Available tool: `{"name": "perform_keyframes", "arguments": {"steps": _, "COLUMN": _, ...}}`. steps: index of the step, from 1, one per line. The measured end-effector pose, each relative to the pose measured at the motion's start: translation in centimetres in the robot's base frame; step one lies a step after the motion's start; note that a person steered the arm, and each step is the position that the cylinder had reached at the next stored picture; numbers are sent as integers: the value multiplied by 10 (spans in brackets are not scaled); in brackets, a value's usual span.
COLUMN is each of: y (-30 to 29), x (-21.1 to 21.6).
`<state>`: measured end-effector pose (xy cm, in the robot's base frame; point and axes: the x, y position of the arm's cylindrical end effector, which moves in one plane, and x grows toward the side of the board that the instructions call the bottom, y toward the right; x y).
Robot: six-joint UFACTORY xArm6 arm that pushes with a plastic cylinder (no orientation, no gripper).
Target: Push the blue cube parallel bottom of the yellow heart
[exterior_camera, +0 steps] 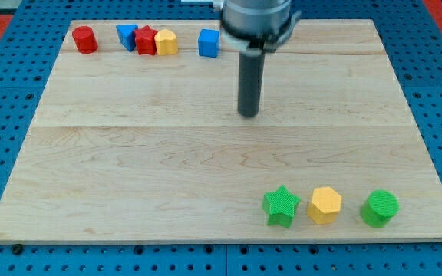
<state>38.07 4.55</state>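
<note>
The blue cube [209, 42] sits near the view's top edge of the wooden board [129, 153], left of centre. The yellow heart [166, 42] lies to its left, touching a red star [146, 40]. My tip [248, 113] rests on the board below and to the right of the blue cube, well apart from it. The rod rises toward the view's top, where the arm's body [255, 15] partly shows.
A blue block [126, 35] and a red cylinder [85, 39] complete the top row on the left. Along the view's bottom right stand a green star [280, 205], a yellow hexagon [325, 205] and a green cylinder [379, 208].
</note>
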Motion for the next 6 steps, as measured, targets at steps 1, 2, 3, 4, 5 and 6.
{"name": "perform_keyframes", "arguments": {"steps": 1, "y": 11, "x": -88}}
{"name": "perform_keyframes", "arguments": {"steps": 2, "y": 8, "x": -157}}
{"name": "perform_keyframes", "arguments": {"steps": 3, "y": -51, "x": -161}}
{"name": "perform_keyframes", "arguments": {"steps": 4, "y": -64, "x": -124}}
{"name": "perform_keyframes", "arguments": {"steps": 5, "y": -90, "x": -92}}
{"name": "perform_keyframes", "arguments": {"steps": 6, "y": -133, "x": -90}}
